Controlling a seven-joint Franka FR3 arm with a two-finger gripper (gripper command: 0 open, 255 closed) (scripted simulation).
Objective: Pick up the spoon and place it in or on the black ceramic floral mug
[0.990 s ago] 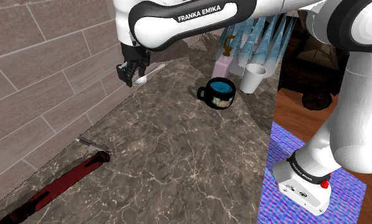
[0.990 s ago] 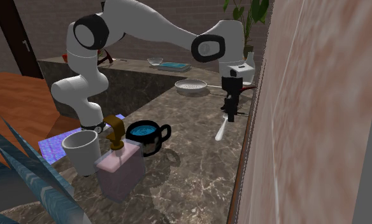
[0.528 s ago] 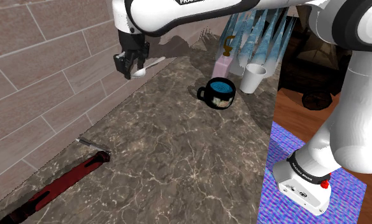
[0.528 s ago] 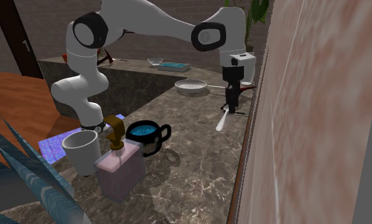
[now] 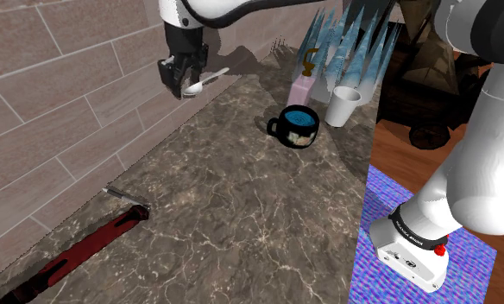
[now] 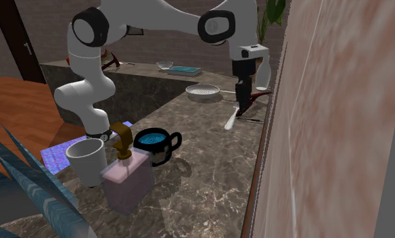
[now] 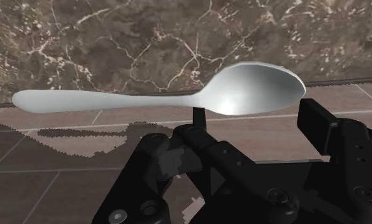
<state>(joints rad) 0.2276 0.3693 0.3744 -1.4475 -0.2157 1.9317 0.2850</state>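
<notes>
No text is legible; small marks on the arm's base (image 5: pixel 414 246) are unreadable.

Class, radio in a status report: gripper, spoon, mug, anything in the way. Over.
Gripper shut on spoon, held above counter. Black mug upright, apart. Path to mug looks open.

The shoulder view looked down from beside the stand (image 5: pixel 410 255), at its lower right, over the table (image 5: pixel 233 216) toward the tiled wall (image 5: pixel 60 95). The second exterior view faced back along that table from its opposite end, close by the black mug (image 6: pixel 155 150). Both showed the black mug and the gripper (image 5: pixel 183 89). The wrist view hung close behind the spoon (image 7: pixel 178 98).
</notes>
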